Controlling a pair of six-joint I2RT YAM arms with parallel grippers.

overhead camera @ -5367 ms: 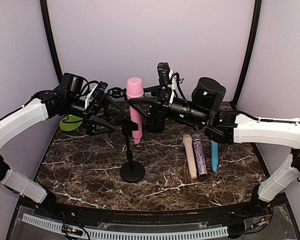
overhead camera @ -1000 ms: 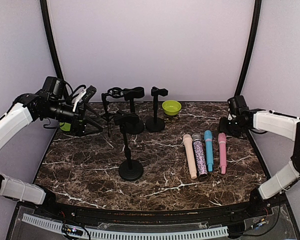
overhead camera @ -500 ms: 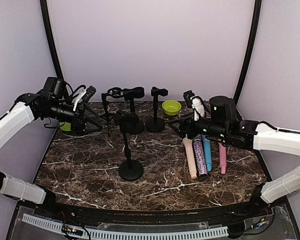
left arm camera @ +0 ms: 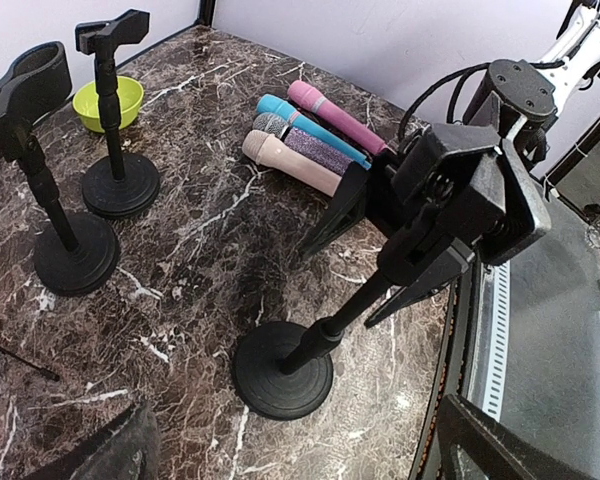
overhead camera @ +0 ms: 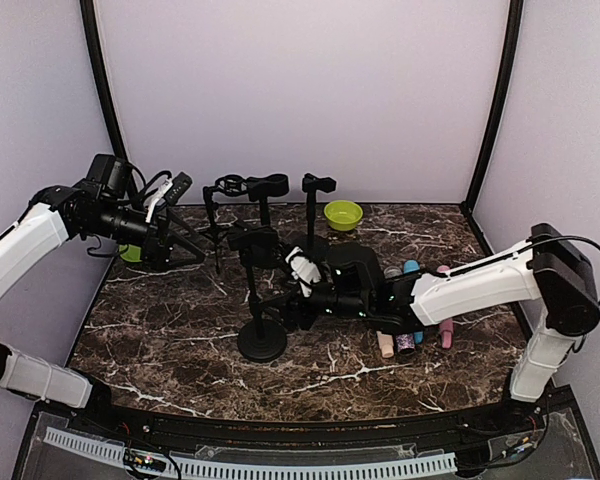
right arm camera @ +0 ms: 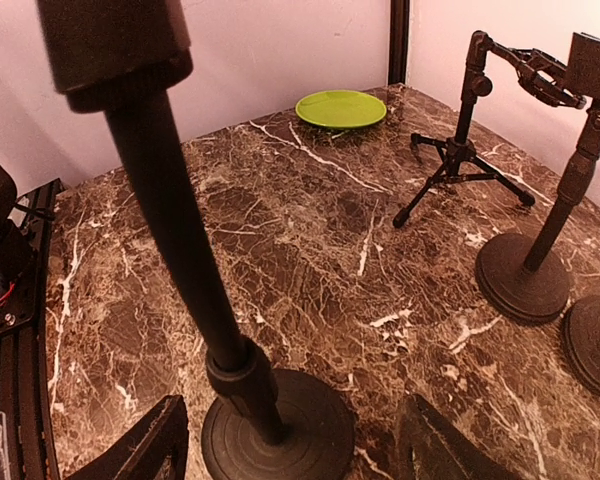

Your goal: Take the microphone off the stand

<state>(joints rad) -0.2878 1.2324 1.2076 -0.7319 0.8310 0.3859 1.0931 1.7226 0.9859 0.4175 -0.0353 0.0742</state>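
The front stand (overhead camera: 261, 340) is upright with an empty clip (overhead camera: 252, 238). The pink microphone (overhead camera: 445, 331) lies on the table at the right, beside a blue (overhead camera: 413, 268), a glittery (overhead camera: 405, 342) and a beige one (overhead camera: 385, 345). My right gripper (overhead camera: 268, 308) reaches across to the stand's lower pole. In the right wrist view it (right arm camera: 292, 405) is open, with the stand's pole between its fingers and nothing gripped. My left gripper (overhead camera: 188, 243) hangs open at the far left, apart from the stand (left arm camera: 282, 368). The pink microphone (left arm camera: 335, 105) also shows in the left wrist view.
Two more empty stands (overhead camera: 265, 250) (overhead camera: 310, 245) and a small tripod stand (overhead camera: 215, 225) are at the back. A green bowl (overhead camera: 343, 214) sits behind them. A green plate (overhead camera: 130, 252) lies under my left arm.
My right arm swung from the right side to the middle, and its gripper opened wider around the front stand's pole. The pink microphone, earlier in the stand, lies on the table. Left arm moved a little aside and down.
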